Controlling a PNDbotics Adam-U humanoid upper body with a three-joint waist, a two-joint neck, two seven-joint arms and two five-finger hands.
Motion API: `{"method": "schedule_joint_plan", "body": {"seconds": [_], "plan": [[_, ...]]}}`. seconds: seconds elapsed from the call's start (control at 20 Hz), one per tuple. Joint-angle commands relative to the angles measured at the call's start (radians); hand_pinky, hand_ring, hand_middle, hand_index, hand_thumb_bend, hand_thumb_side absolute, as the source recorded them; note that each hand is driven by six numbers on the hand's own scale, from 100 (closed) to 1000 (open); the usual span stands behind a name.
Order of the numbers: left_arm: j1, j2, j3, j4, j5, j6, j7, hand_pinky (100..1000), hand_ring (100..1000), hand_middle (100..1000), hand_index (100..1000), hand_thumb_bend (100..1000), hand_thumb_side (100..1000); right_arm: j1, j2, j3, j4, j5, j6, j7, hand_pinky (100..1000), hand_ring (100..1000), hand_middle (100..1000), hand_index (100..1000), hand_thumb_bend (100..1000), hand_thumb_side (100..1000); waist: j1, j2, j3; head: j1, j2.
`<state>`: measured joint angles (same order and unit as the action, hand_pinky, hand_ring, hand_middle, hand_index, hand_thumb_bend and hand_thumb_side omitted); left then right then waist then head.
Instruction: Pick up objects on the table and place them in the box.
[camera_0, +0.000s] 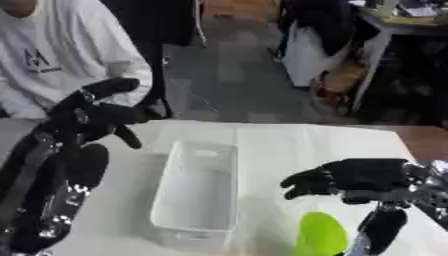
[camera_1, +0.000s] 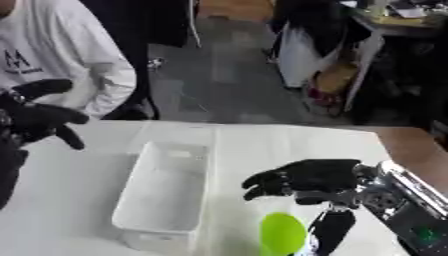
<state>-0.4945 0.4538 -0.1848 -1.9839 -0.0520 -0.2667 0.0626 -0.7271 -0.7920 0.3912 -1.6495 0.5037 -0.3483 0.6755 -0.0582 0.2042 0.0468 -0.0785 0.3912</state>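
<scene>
A white rectangular box (camera_0: 197, 192) stands on the white table (camera_0: 289, 145), empty as far as I can see. A bright green rounded object (camera_0: 320, 234) lies on the table right of the box, near the front edge. My right hand (camera_0: 354, 179) hovers just above and behind the green object, fingers loosely curled toward the box, holding nothing; its thumb (camera_0: 382, 227) hangs down beside the object. My left hand (camera_0: 101, 114) is raised at the left, above the table's near left part, fingers spread and relaxed, empty.
A person in a white shirt (camera_0: 61, 55) sits behind the table's far left corner, beyond my left hand. A dark floor, chairs and a cluttered desk (camera_0: 402, 22) lie beyond the far edge. Wooden tabletop (camera_0: 429, 140) shows past the white covering's right edge.
</scene>
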Motion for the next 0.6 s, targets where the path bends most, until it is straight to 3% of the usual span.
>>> {"method": "schedule_joint_plan", "body": {"seconds": [0.05, 0.6], "plan": [[-0.014, 0.005, 0.004, -0.016, 0.003, 0.000, -0.005, 497, 668, 873, 736, 244, 811, -0.009, -0.010, -0.025, 0.028, 0.032, -0.009, -0.022, 881, 904, 999, 984, 669, 668, 0.004, -0.013, 0.000, 0.009, 0.000], [-0.016, 0.005, 0.003, -0.016, 0.002, -0.001, -0.010, 498, 669, 874, 736, 240, 812, 0.052, -0.041, -0.046, 0.040, 0.081, -0.065, -0.032, 896, 921, 1000, 993, 673, 634, 0.004, -0.011, 0.002, 0.020, 0.013]]}}
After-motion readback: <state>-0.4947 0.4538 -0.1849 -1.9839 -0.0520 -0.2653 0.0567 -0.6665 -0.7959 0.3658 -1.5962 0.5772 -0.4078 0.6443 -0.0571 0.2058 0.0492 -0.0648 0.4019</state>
